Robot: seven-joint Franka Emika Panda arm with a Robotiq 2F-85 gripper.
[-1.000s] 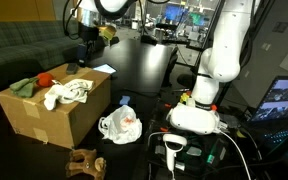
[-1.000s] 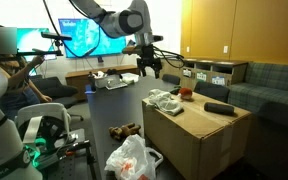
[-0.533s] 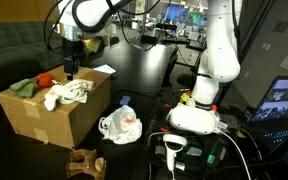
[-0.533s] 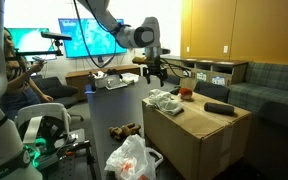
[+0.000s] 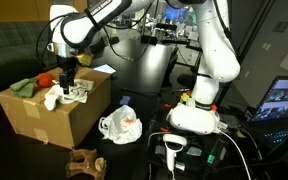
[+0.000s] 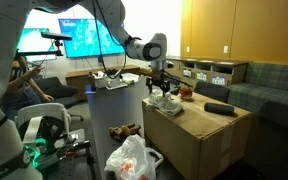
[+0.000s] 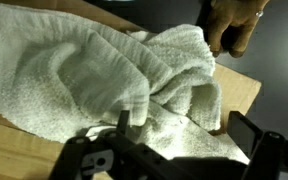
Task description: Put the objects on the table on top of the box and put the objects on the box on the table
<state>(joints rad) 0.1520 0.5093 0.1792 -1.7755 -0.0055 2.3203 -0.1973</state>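
A crumpled white towel (image 5: 72, 96) lies on top of the cardboard box (image 5: 54, 122). It also shows in the other exterior view (image 6: 167, 102) and fills the wrist view (image 7: 94, 65). My gripper (image 5: 66, 86) (image 6: 164, 91) is low over the towel. In the wrist view the gripper (image 7: 184, 125) is open, with its two fingers on either side of a fold of the towel. A green cloth (image 5: 24, 87), a red object (image 5: 46, 79) (image 6: 187, 92) and a black bar-shaped object (image 6: 218, 107) also lie on the box. A white plastic bag (image 5: 120, 125) (image 6: 132, 160) and a brown object (image 5: 85, 162) (image 6: 127, 130) lie below, beside the box.
The robot's white base (image 5: 196, 115) stands beside the box, with cables and a handheld controller (image 5: 174, 150) in front of it. A dark long table (image 5: 144, 65) and monitors stand behind. A sofa (image 6: 264, 85) lies beyond the box.
My gripper has moved from beyond the box's far edge to over the box and come down onto the white towel. The objects have not moved.
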